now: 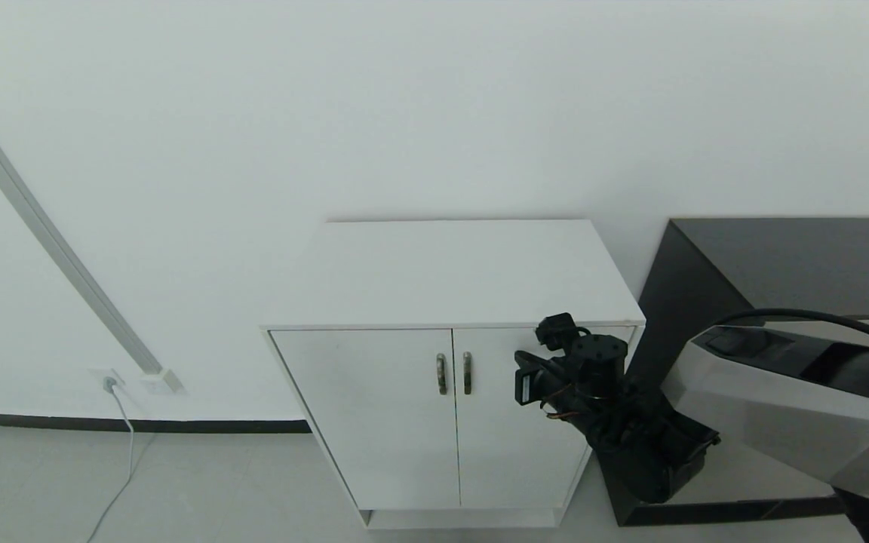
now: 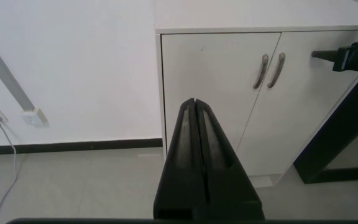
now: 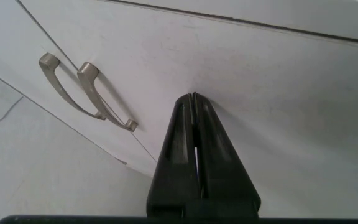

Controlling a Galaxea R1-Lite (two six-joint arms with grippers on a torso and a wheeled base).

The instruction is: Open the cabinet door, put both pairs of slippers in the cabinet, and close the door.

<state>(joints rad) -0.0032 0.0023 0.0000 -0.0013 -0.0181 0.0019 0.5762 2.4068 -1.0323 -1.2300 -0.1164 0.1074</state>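
The white cabinet (image 1: 449, 271) stands against the wall with both doors shut. Two metal handles (image 1: 467, 372) sit side by side at the middle seam. My right gripper (image 1: 525, 385) is held in front of the right door, just to the right of its handle. In the right wrist view this gripper (image 3: 194, 96) is shut on nothing, its tips close to the door panel beside the right door's handle (image 3: 104, 96). My left gripper (image 2: 194, 101) is shut and empty, held well back from the cabinet (image 2: 216, 81) and facing its left door. The left wrist view also shows the right gripper (image 2: 328, 56) near the handles (image 2: 277, 70).
A dark low cabinet (image 1: 781, 264) stands directly right of the white one. On the wall to the left run a slanted cable duct (image 1: 50, 226) and a socket (image 1: 110, 383) with a cable hanging to the floor. Bare floor (image 1: 216, 483) lies left of the cabinet.
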